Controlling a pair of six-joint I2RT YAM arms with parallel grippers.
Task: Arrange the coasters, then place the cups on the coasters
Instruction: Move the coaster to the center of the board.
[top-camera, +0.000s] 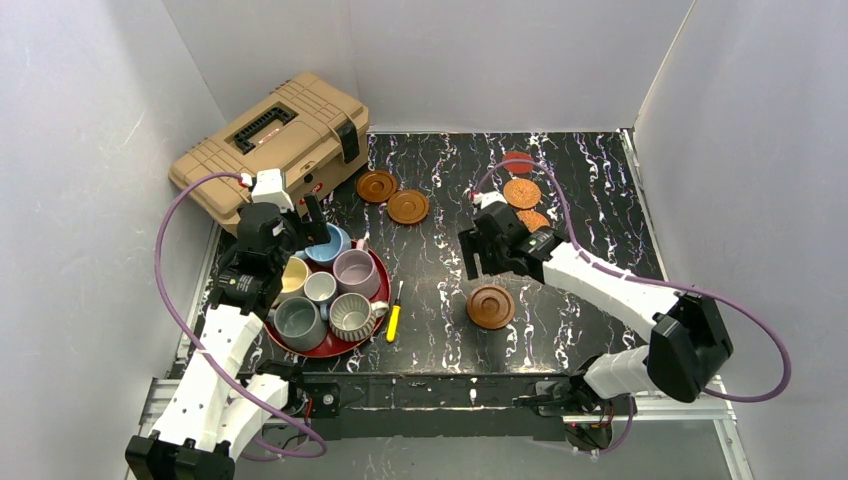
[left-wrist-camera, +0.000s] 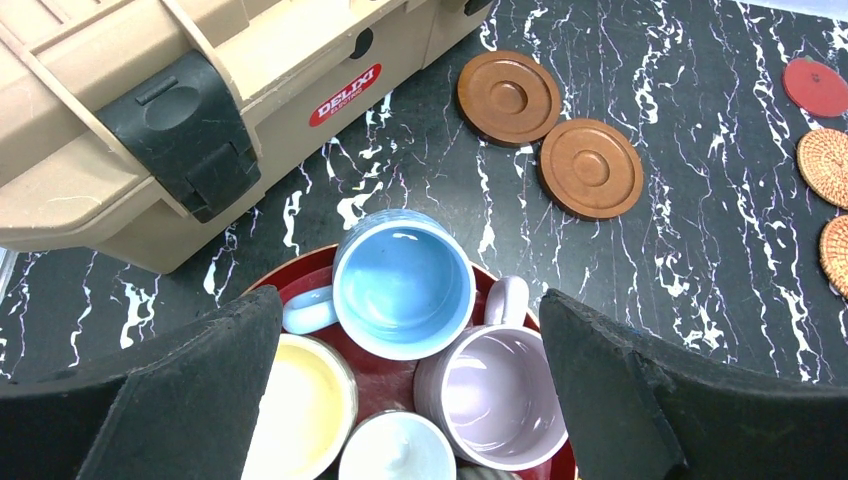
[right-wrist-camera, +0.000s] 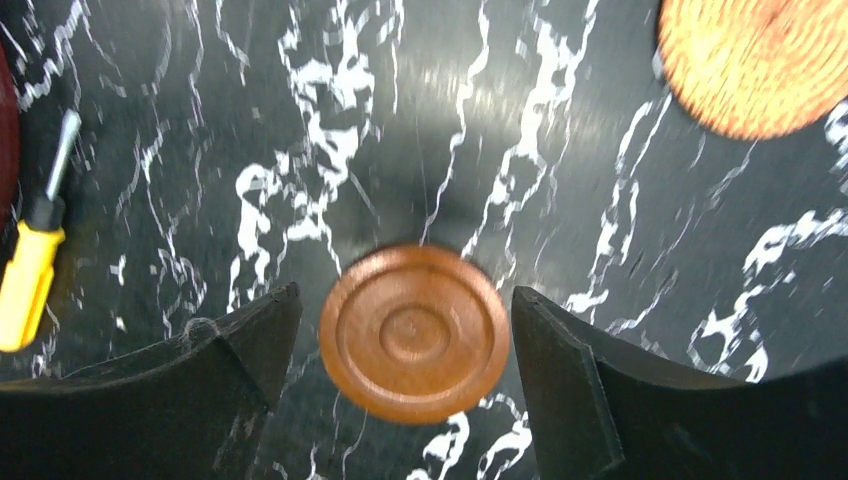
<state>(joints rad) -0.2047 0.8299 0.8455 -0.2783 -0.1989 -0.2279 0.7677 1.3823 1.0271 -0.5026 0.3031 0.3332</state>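
The left gripper (top-camera: 306, 228) hung at centre left of the top view, jaws wide apart; the right gripper (top-camera: 480, 262), mid-frame, pointed down, jaws apart

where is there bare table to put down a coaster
Bare marble lies between the screwdriver and the near wooden coaster, and between the two far wooden coasters and the woven coasters. Crowded: the red tray packed with cups.
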